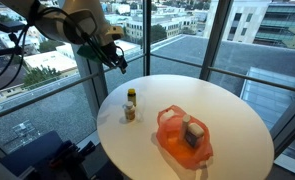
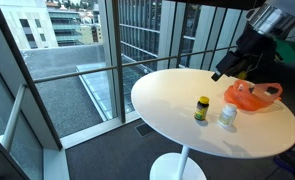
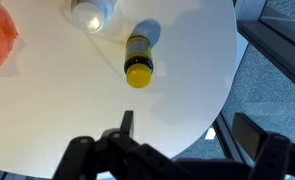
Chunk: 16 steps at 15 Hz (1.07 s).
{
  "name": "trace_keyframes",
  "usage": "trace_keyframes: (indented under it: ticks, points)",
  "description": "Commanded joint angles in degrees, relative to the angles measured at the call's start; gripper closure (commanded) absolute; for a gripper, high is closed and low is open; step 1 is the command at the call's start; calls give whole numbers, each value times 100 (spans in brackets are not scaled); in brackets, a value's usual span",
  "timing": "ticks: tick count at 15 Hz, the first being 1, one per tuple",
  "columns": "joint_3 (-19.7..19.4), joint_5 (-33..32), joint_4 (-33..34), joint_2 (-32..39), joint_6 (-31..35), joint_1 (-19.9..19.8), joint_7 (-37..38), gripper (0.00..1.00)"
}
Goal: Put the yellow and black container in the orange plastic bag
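The gripper point(image 1: 118, 59) is being held in the air over the edge of the round white table point(image 1: 227, 110), with its jaws spread and nothing between them. The yellow and black container point(image 3: 139, 58) is being shown standing on the tabletop, just beside a white bottle point(image 3: 92, 14) at its 11 o'clock in the wrist view. The orange plastic bag point(image 1: 182, 135) is being shown at the container's 4 o'clock in an exterior view, apart from it.

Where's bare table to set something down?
Bare: the wide stretch of table from the yellow and black container to the rim opposite the orange bag. Crowded: container, white bottle and bag bunch together.
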<state>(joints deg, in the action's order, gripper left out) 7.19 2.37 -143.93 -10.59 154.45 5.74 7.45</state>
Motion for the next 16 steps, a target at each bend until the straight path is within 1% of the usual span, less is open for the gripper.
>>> trace_keyframes:
  ticks: [1,6,8,9,16]
  points:
    - [33,-204,175,48,-405,-83,191,0]
    - [120,-889,725,325,-1420,-267,947,0]
    - [75,-1020,960,514,-1606,-258,1049,0]
    - [48,-1026,1058,620,-1650,-243,1043,0]
    - [-111,-933,1604,1635,-1341,-146,937,0]
